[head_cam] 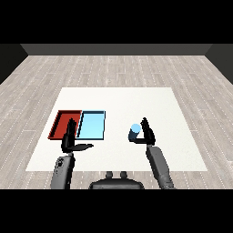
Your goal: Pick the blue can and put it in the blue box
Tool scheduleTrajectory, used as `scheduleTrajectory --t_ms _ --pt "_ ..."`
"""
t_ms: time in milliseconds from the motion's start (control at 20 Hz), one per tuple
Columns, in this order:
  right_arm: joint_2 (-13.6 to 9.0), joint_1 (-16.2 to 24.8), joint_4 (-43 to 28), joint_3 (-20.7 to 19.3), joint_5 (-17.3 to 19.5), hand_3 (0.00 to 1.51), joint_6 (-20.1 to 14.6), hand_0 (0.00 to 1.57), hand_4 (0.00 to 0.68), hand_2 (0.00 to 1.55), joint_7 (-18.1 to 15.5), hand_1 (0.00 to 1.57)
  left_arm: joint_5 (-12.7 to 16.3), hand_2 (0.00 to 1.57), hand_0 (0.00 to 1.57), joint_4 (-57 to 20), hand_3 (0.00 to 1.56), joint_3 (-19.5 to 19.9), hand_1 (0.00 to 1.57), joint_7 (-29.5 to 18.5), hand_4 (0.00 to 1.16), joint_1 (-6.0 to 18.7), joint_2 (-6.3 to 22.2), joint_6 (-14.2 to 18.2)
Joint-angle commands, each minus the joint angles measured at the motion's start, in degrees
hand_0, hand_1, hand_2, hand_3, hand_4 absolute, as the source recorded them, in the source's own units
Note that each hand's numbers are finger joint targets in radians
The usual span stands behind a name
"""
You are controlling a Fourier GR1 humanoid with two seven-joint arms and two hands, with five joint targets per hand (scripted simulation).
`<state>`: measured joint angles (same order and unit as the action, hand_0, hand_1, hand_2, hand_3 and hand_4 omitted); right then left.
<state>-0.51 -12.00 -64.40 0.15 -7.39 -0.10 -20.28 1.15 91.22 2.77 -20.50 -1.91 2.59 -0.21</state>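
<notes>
The white table [118,98] is lying across a grey plank floor [113,68], seen from the head view. Two trays are sitting side by side, edges touching, at about nine o'clock from the table's middle: the red tray [59,121] on the outside and the blue tray [92,125] just inside it, towards three o'clock.

The can [134,131] is standing on the table at about four o'clock from the middle, well apart from the blue tray and lying at three o'clock from it. Its pale blue top is facing up.

The right hand [147,132] is sitting just beside the can, at the can's three o'clock. Its fingers are pointing up towards twelve o'clock and look fairly straight, with the thumb reaching in under the can; I cannot tell whether the hand is touching the can, but it is not wrapping round it.

The left hand [69,139] is hovering at six o'clock from the red tray, its fingertips reaching well past that tray's near edge. Its fingers are stretching straight towards twelve o'clock and the thumb is sticking out wide towards three o'clock, holding nothing.
</notes>
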Motion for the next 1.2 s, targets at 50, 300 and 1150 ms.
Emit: scheduleTrajectory --t_ms 50,300,1150 --pt "-0.3 -7.68 13.26 -4.39 -1.86 0.0 2.08 0.0 0.0 0.0 -3.8 0.0 1.48 0.0 0.0 -2.58 0.0 1.36 0.0 -3.13 0.0 0.86 0.62 -1.69" --pt "0.16 -2.82 5.46 -1.86 -2.37 0.0 0.83 0.0 0.0 0.0 -0.1 0.0 -3.06 0.0 0.0 3.43 0.0 -2.84 0.0 0.15 0.0 -2.67 -1.93 2.42" --pt "-0.6 -10.9 15.03 -0.5 -7.54 0.0 -0.75 0.0 0.0 0.0 -1.52 0.0 -0.36 0.0 0.0 -1.63 0.0 0.68 0.0 -1.39 0.0 0.78 0.21 0.24"
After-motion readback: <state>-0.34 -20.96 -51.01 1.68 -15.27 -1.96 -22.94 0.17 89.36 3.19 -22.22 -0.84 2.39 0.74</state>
